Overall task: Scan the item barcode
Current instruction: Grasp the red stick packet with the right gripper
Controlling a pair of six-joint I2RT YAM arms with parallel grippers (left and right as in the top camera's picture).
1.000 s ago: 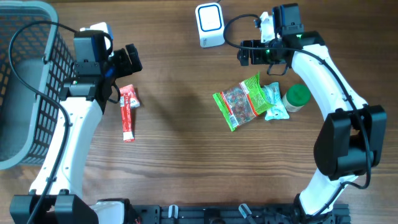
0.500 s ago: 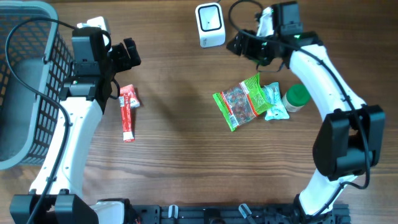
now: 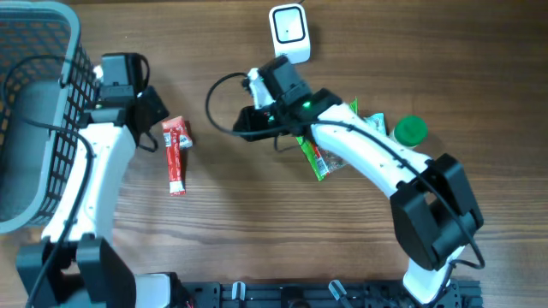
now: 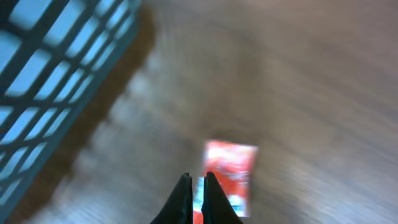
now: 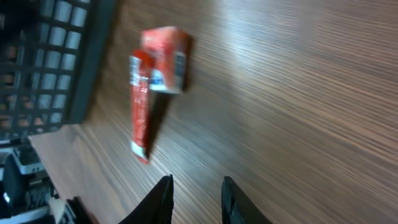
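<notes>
The item, a red tube with its red carton end (image 3: 175, 154), lies flat on the wood between the two arms. A white barcode scanner (image 3: 288, 32) stands at the back centre. My left gripper (image 3: 157, 109) is just left of the item's top end; in the left wrist view it (image 4: 197, 182) is shut with nothing in it, and the red item (image 4: 229, 169) lies blurred on the table just beyond its tips. My right gripper (image 3: 243, 126) reaches over the table's middle. Its jaws (image 5: 196, 183) stand apart with nothing between them, well short of the red item (image 5: 155, 68).
A grey wire basket (image 3: 34, 128) fills the left side and shows in both wrist views (image 5: 56, 62). A green snack packet (image 3: 334, 150), partly under my right arm, a pale blue packet (image 3: 377, 128) and a green-lidded bottle (image 3: 411, 130) lie to the right.
My right arm has swung from beside the scanner leftward over the table's middle, its jaws narrowing. The left gripper has shut and drawn back a little towards the basket. The item has not moved.
</notes>
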